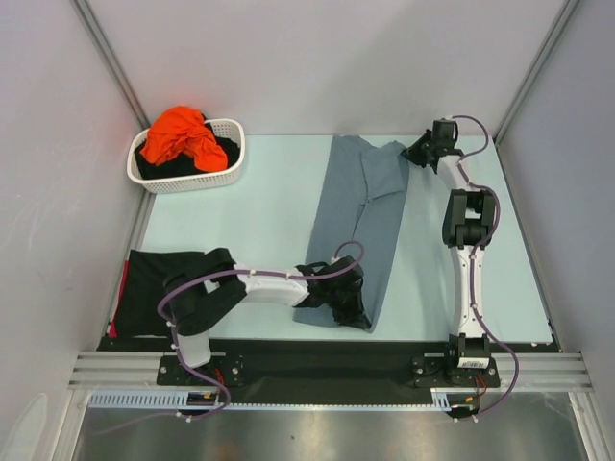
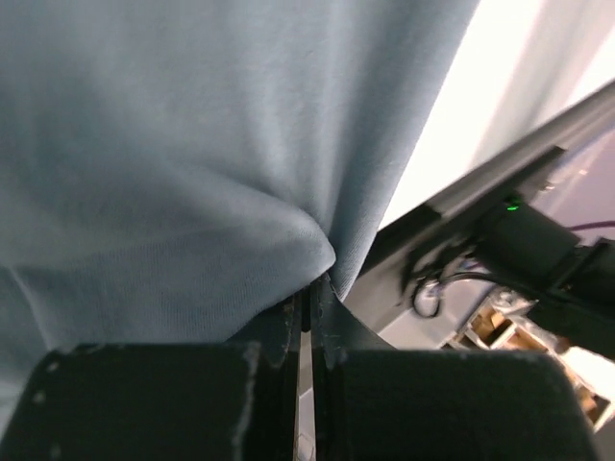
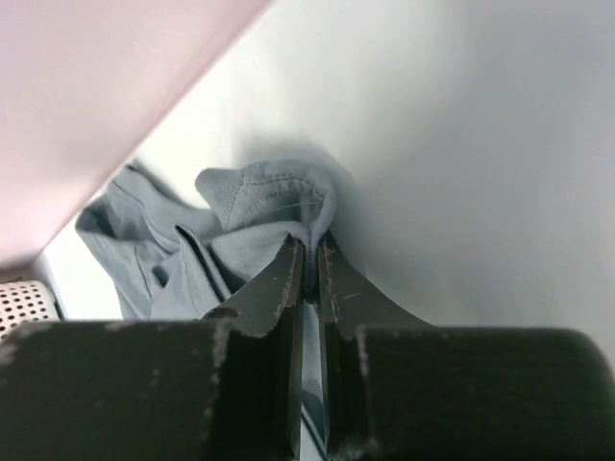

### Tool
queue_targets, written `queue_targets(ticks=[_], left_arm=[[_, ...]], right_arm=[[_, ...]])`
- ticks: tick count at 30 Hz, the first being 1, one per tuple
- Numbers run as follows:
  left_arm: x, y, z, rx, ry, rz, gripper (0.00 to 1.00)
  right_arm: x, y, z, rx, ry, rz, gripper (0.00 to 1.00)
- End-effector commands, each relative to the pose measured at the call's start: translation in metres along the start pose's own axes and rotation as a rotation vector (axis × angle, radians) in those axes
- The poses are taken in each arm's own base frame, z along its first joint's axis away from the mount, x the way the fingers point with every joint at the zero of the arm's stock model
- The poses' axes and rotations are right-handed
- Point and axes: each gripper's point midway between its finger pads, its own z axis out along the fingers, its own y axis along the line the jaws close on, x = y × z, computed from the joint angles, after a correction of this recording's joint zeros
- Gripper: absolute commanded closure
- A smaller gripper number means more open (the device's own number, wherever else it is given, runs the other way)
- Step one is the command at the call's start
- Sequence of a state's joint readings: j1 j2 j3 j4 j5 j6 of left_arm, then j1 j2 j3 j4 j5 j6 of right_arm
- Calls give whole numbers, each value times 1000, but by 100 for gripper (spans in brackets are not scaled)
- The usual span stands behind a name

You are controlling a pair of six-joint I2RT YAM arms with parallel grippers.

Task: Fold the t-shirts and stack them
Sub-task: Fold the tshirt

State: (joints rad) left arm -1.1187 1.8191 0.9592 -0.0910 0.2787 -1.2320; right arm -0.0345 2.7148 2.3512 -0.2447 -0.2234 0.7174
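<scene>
A grey-blue t-shirt [image 1: 360, 216] lies lengthwise on the table, folded into a long strip. My left gripper [image 1: 338, 300] is shut on its near hem, the cloth [image 2: 192, 173] bunched at the fingertips. My right gripper [image 1: 419, 152] is shut on the far corner of the shirt, a sleeve edge [image 3: 269, 206] pinched between the fingers. A folded black t-shirt [image 1: 154, 279] lies at the near left, under my left arm.
A white basket [image 1: 235, 165] at the far left holds an orange shirt [image 1: 181, 134] on top of black cloth. The table's front rail [image 1: 327, 344] runs just below the left gripper. Grey walls enclose the table on three sides.
</scene>
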Motion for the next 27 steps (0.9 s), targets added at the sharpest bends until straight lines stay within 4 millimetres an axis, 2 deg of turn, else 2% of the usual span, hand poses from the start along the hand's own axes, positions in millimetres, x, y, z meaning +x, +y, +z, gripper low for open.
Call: queue_targets(ticks=[1,6,9,10,11,12,14,15,17,18,19,20,21,22,23,24,25,26,27], left_arm=[[13,-48,3,120,88,39,100],[20,-58,16,143,161,32,100],[20,-66,18,167,169,55,100],[20,-67,17,165,168,64,99],[19,-70,16,177,166,85,93],[19,-76,12,197,169,99,73],[21,-80,6,219,171,153,60],[22,-82,1,224,166,177,49],[23,-81,-10,210,173,211,43],[23,-83,-15,221,177,262,41],[24,-76,-19,193,194,275,41],[25,-80,-28,199,190,313,39],[24,-83,-34,211,188,384,38],[27,-79,-40,201,202,412,37],[28,-87,-55,234,197,456,37],[23,-85,-64,234,171,513,38],[21,-73,-72,188,163,512,38],[15,-67,-80,173,132,533,38],[5,-61,-101,180,75,529,38]], right_arm=[[12,-16,17,5,33,28,90],[1,-16,21,-24,-5,61,89],[-2,-13,24,-63,-9,67,83],[-7,-6,22,-83,-16,57,78],[-6,-8,23,-78,-7,52,77],[-8,-8,22,-74,-8,34,74],[-14,-12,16,-56,-5,27,70],[-23,-13,10,-48,-14,19,61],[-35,-21,0,-20,-20,18,57],[-41,-34,-7,22,-16,31,55],[-54,-31,-18,31,-33,9,52],[-56,-38,-25,65,-23,8,49],[-67,-41,-34,74,-37,2,43],[-79,-35,-46,66,-48,-18,43],[-81,-35,-55,76,-33,-19,43],[-82,-32,-63,78,-23,-28,42],[-84,-32,-70,84,-18,-35,42],[-87,-24,-85,92,-7,-64,41],[-86,-22,-91,105,-1,-77,40]])
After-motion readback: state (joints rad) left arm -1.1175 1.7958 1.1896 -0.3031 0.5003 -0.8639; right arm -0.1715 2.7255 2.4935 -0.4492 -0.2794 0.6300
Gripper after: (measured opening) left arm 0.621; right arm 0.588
